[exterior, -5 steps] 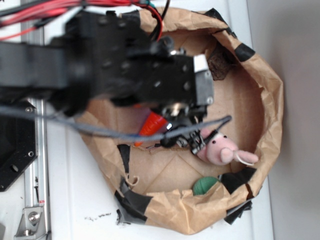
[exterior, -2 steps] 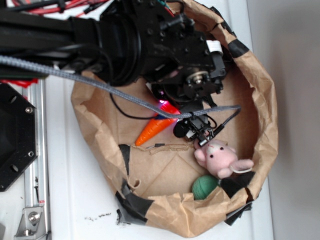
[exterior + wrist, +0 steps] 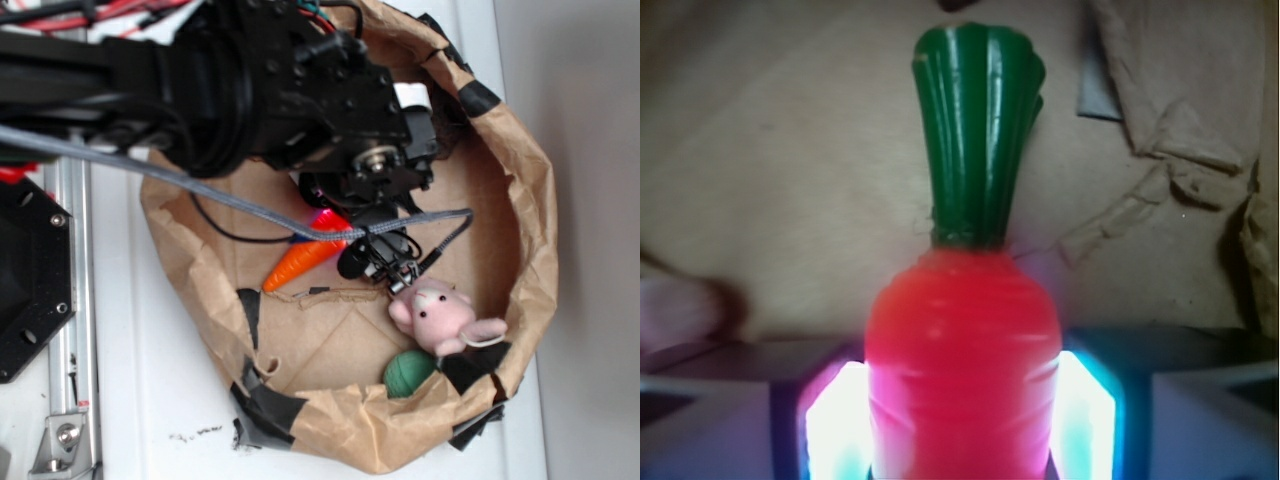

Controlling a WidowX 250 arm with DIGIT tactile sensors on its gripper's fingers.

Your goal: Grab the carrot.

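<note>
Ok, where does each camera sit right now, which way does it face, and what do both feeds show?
Exterior: overhead, facing down into the paper-lined bin; shows the black arm, the carrot, pink plush and green ball.
Wrist: mounted at the gripper, looking along its fingers; the carrot's thick end sits between them, stem pointing away.
Shared: the carrot and the brown paper floor.
</note>
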